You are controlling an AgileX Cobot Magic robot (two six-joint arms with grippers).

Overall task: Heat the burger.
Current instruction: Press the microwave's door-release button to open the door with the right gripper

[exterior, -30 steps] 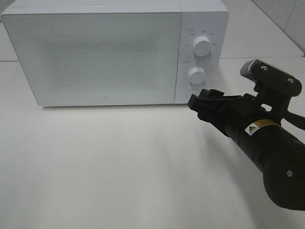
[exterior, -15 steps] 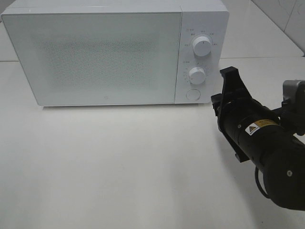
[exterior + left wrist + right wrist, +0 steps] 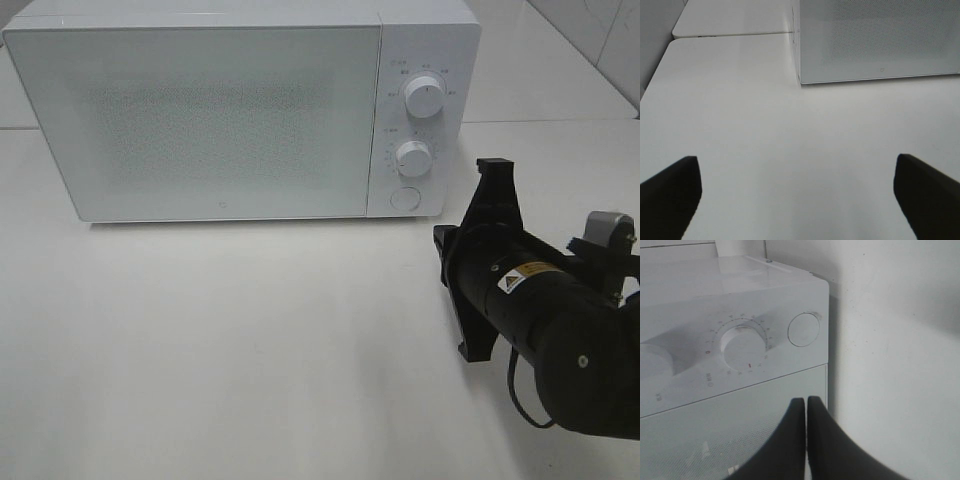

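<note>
Right gripper [image 3: 806, 403] clenched, empty, just before microwave [image 3: 200, 120] | left gripper [image 3: 796, 167] spread wide, empty, near microwave | warning sticker [image 3: 512, 281] on arm [image 3: 565, 335], text unreadable

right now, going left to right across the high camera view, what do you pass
microwave door -> control panel with its two dials -> right arm
</note>
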